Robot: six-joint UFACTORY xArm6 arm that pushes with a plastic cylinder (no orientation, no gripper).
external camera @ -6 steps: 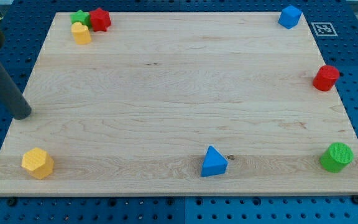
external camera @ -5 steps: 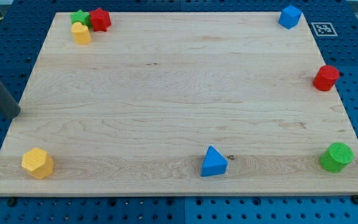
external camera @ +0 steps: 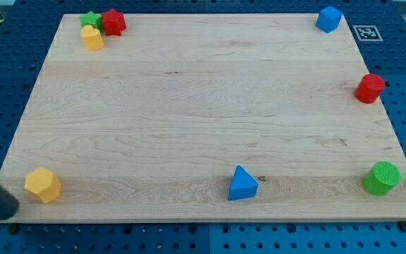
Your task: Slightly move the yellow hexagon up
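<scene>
The yellow hexagon (external camera: 42, 185) lies near the bottom left corner of the wooden board (external camera: 203, 120). My tip (external camera: 5, 212) is at the board's bottom left corner, to the left of and slightly below the hexagon, with a small gap between them. The dark rod runs off the view's left edge.
At the top left sit a green star (external camera: 89, 19), a red block (external camera: 113, 22) and a small yellow block (external camera: 91, 37), close together. A blue cube (external camera: 328, 19) is at the top right, a red cylinder (external camera: 369, 88) at the right edge, a green cylinder (external camera: 381, 178) at the bottom right, and a blue triangle (external camera: 242, 183) at the bottom middle.
My tip has moved from beside the board's left edge at mid height down to the bottom left corner, close to the yellow hexagon. No block has moved.
</scene>
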